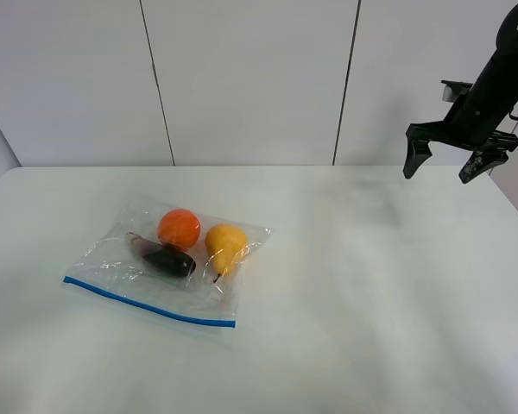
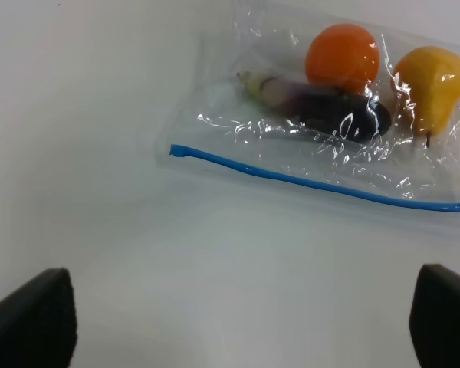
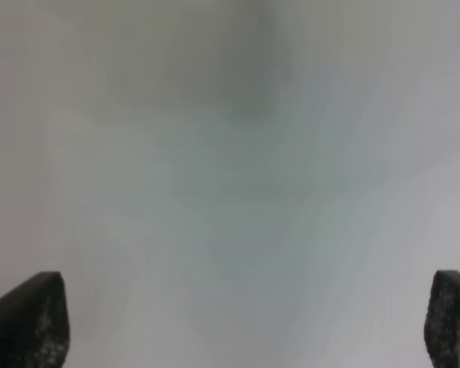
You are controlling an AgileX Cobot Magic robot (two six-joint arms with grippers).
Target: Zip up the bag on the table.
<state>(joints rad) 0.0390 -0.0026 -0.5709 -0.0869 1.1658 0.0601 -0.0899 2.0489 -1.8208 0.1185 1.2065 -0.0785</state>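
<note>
The clear crinkly bag (image 1: 121,259) lies flat on the white table (image 1: 354,285) at the left. Its blue zip strip (image 1: 147,303) runs along the near edge. An orange (image 1: 179,228), a yellow pear (image 1: 225,245) and a dark eggplant (image 1: 166,258) show through it. The left wrist view shows the bag (image 2: 245,123) and strip (image 2: 314,182) beyond my open left gripper (image 2: 245,326), which hovers short of it; the left arm is out of the high view. My right gripper (image 1: 449,164) is open and empty, raised above the table's far right; its wrist view shows only bare table (image 3: 230,192).
White wall panels (image 1: 250,78) stand behind the table's far edge. The table's right edge runs just below and beside my right arm (image 1: 496,73).
</note>
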